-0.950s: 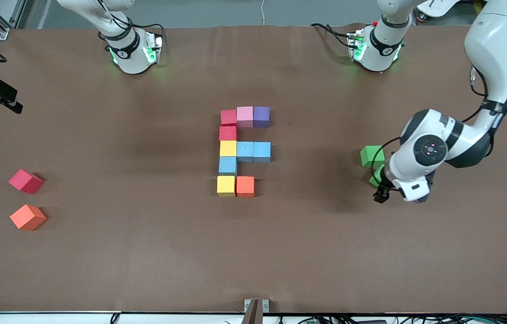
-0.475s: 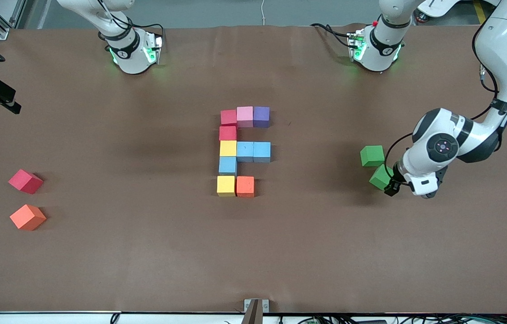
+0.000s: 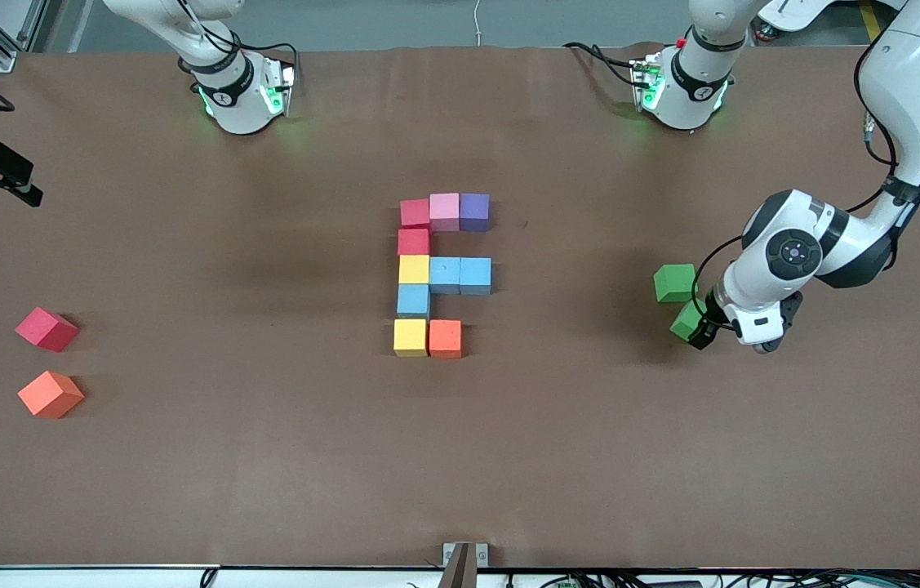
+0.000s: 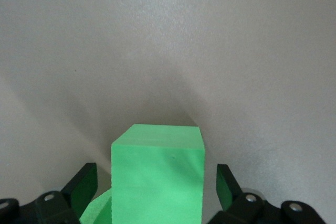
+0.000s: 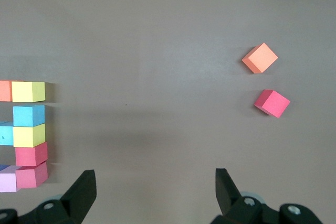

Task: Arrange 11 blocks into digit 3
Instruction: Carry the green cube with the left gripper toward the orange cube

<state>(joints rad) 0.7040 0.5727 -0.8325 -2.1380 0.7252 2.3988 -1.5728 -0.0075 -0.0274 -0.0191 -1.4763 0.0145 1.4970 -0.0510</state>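
Operator: left gripper (image 3: 700,333), position and state?

Observer: Low at the table, toward the left arm's end. Jaws open, straddling a green block (image 4: 157,174); a gap shows between each of the fingers (image 4: 227,182) and the block's sides. No grip. A second green block (image 3: 675,282) sits just beside it, farther from the front camera.

Operator: Right gripper (image 5: 155,182)?

Observer: Waiting high over the right arm's end of the table, jaws wide, nothing between them. A loose red block (image 3: 46,329) and a loose orange block (image 3: 51,394) lie there.

Operator: Figure?

Observer: The digit 3 (image 3: 443,273) stands mid-table, ten cubes touching. The bar nearest the front camera holds two, yellow and orange.
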